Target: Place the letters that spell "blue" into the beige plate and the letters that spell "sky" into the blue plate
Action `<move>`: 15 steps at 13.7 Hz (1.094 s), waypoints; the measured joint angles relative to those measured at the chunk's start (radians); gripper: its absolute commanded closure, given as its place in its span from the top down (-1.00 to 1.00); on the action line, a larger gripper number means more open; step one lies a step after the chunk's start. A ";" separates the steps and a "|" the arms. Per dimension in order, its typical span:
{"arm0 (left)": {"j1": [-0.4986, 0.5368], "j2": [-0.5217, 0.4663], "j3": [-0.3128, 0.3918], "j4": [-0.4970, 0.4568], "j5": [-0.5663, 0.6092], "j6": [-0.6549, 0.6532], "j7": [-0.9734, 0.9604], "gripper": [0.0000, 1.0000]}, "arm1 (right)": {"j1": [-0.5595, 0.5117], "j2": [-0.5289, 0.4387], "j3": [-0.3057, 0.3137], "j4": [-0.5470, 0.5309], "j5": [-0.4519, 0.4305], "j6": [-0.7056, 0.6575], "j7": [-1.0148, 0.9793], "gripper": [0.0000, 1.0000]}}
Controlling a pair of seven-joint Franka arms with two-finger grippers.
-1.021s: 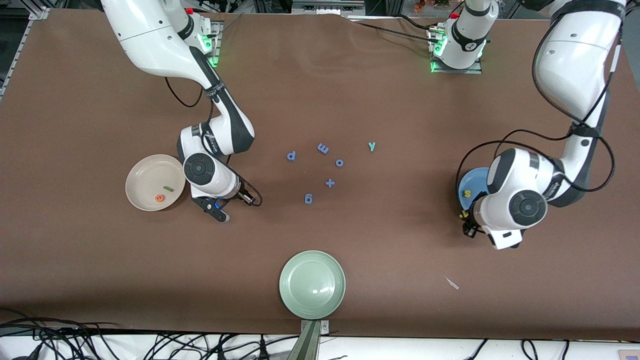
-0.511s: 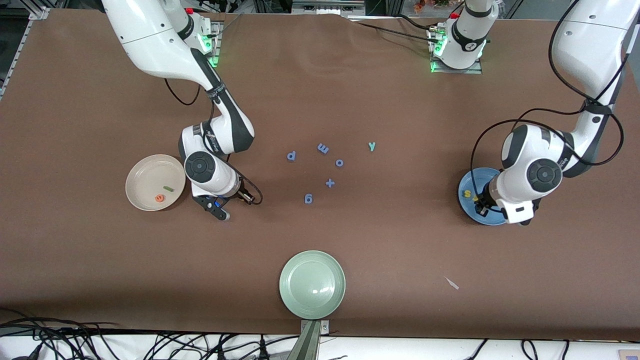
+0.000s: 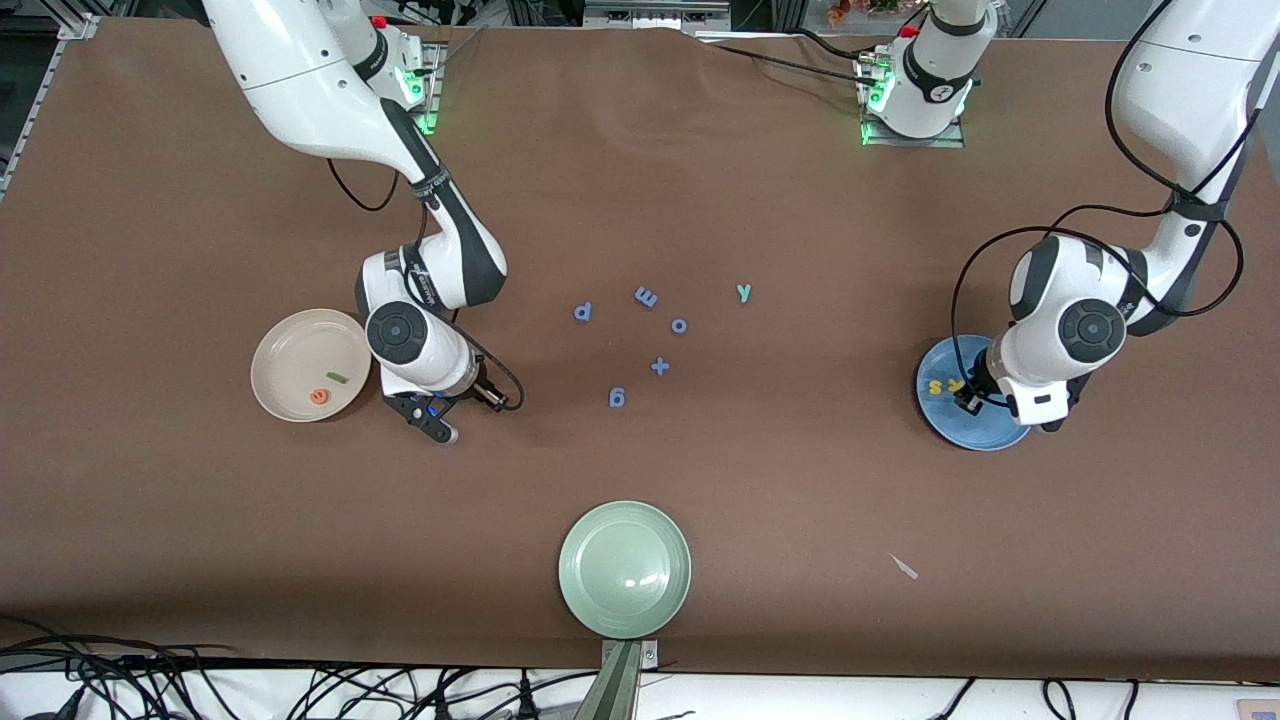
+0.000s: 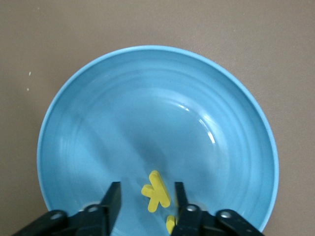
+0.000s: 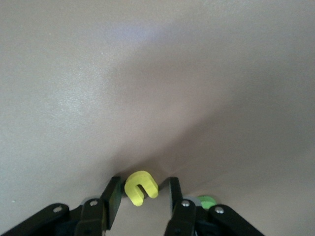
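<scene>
- The beige plate (image 3: 262, 372) is sitting toward the right arm's end of the table from the blue plus sign (image 3: 660, 366). It is already holding the orange e (image 3: 318, 397) and the dark green bar l (image 3: 336, 378).
- The right gripper (image 5: 144, 191) is working between that plate and the plus sign, low over the table. Its fingers are standing spread, with the yellow u (image 5: 140, 186) lying between them and a sliver of gap showing on each side.
- The u is sitting squarely in the gap, so the coming squeeze looks to need no sideways shift. The green b (image 5: 207, 200) is waiting just outside one finger.
- The teal y (image 3: 743, 292) is lying farther from the front camera than the plus sign, toward the left arm's end.
- The blue plate (image 3: 985, 443) is sitting well toward the left arm's end from the plus sign, carrying the yellow s (image 3: 936, 386).
- The left gripper (image 4: 147, 186) is hanging over that plate with its fingers parted. The yellow k (image 4: 157, 194) is lying in the plate between them, apparently touching neither.
- The left arm is the nearer one to the y.
</scene>
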 measured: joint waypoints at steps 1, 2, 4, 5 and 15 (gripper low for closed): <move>0.000 -0.002 -0.001 0.002 0.000 0.000 0.001 0.49 | 0.000 0.000 0.000 0.000 0.000 0.002 0.000 -0.14; 0.000 -0.005 -0.003 0.006 0.000 -0.002 0.001 0.49 | 0.000 0.000 0.000 0.000 0.000 0.003 0.000 -0.22; 0.001 -0.017 -0.031 0.012 -0.003 -0.013 -0.018 0.49 | 0.000 0.000 0.000 0.000 0.000 0.005 0.000 -0.48; 0.001 -0.024 -0.056 0.012 -0.003 -0.022 -0.043 0.49 | 0.000 0.000 0.000 0.000 0.000 0.005 0.000 -0.60; -0.033 -0.079 -0.406 -0.119 -0.003 -0.010 -0.323 0.58 | -0.016 -0.056 -0.105 0.145 -0.001 -0.305 -0.231 -0.58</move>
